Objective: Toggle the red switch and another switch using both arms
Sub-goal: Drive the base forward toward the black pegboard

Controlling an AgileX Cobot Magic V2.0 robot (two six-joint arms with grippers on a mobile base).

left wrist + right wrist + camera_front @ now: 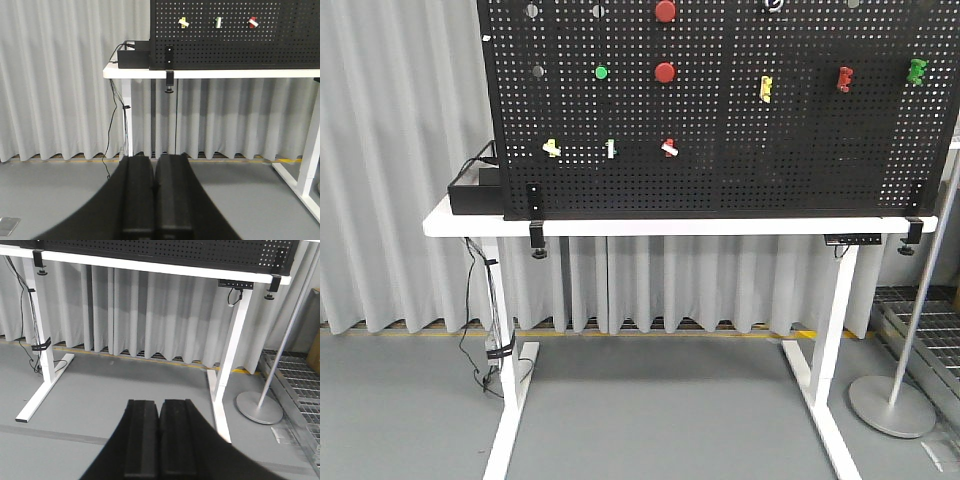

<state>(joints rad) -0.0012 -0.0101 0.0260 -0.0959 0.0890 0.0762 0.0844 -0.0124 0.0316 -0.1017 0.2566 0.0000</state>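
Observation:
The red switch point(669, 148) is a tiny red-based toggle with a white lever, low on the black pegboard point(800, 170); it also shows in the left wrist view point(253, 22). The pale yellow switch point(552, 147) sits to its left in the same row, and appears as well from the left wrist point(183, 22). My left gripper point(154, 162) is shut and empty, far back from the board and low. My right gripper point(159, 405) is shut too, holding nothing, above the floor. Neither arm appears in the front view.
A green-based white toggle point(611, 149) sits between the two switches. Round red buttons point(665, 72), a green button point(601, 72) and coloured clip pegs point(766, 88) dot the board. White table point(620, 226), black box point(475, 190), clamps point(534, 235), cables, lamp stand point(891, 405).

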